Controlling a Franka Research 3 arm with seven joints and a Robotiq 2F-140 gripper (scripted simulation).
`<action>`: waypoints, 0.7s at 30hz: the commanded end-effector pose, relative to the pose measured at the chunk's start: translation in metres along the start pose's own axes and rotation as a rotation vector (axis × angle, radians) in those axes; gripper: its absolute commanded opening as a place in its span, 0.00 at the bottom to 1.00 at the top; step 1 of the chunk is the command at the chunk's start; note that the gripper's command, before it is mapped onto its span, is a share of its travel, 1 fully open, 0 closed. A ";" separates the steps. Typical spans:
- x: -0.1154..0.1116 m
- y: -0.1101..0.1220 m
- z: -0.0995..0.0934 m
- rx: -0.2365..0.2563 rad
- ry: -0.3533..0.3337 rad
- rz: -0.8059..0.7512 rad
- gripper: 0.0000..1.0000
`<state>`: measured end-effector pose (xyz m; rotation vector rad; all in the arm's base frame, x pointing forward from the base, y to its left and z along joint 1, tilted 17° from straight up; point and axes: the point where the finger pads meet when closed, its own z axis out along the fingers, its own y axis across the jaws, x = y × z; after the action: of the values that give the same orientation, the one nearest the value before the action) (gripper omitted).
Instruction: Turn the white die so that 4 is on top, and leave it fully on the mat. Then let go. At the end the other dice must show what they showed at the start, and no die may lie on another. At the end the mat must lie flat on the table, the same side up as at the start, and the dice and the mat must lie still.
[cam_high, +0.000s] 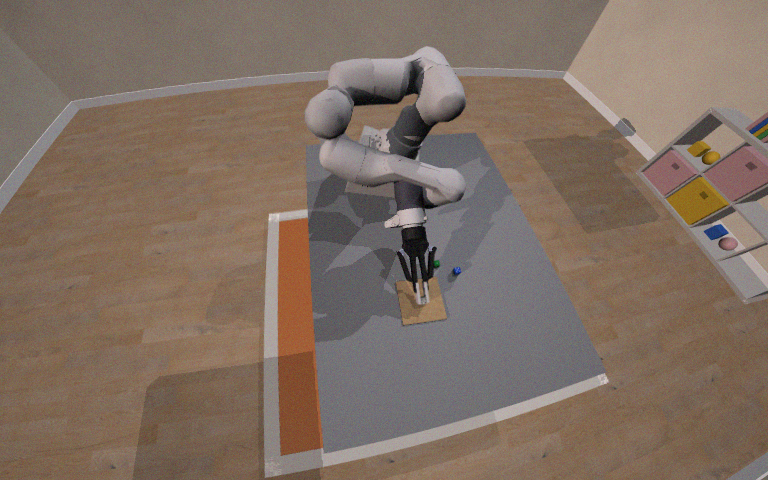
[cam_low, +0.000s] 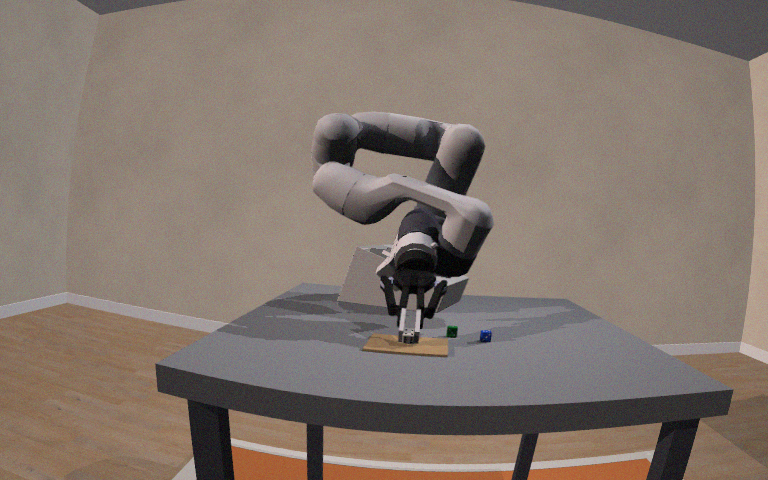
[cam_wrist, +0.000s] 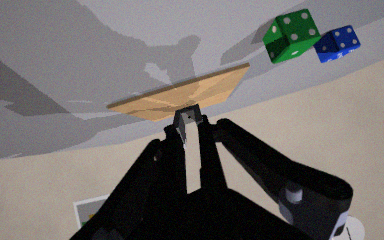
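The white die (cam_high: 422, 300) (cam_low: 408, 337) (cam_wrist: 189, 117) is over the tan mat (cam_high: 413, 316) (cam_low: 433, 348) (cam_wrist: 220, 90), well inside its edges, and the gripper (cam_high: 421, 299) (cam_low: 408, 335) (cam_wrist: 189, 115) has it pinched between its fingertips. The fingers press on opposite sides, probably so the die can be tipped and set down with 4 up. They come in at a slant from the robot's side of the mat — a sign, I judge, that the turn is mostly made and lowering or releasing comes next. Whether the die touches the mat I cannot tell. Being a cube, it has no long axis; one pipped face looks out toward the exterior camera (its count is too small to trust), and the upper face cannot be read surely. The green die (cam_high: 436, 263) (cam_low: 451, 331) (cam_wrist: 295, 32) sits just beside the mat, the blue die (cam_high: 457, 271) (cam_low: 485, 336) (cam_wrist: 340, 41) farther off it — both out of the grip, as their faces must stay unchanged.
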<state>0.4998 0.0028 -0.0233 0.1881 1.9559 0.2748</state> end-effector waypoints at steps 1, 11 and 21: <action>0.001 0.000 0.000 0.001 -0.001 0.007 0.09; 0.001 0.000 0.000 0.001 -0.001 0.007 0.17; 0.001 0.000 0.000 0.001 -0.001 0.007 0.21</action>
<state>0.4998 0.0028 -0.0233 0.1882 1.9559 0.2749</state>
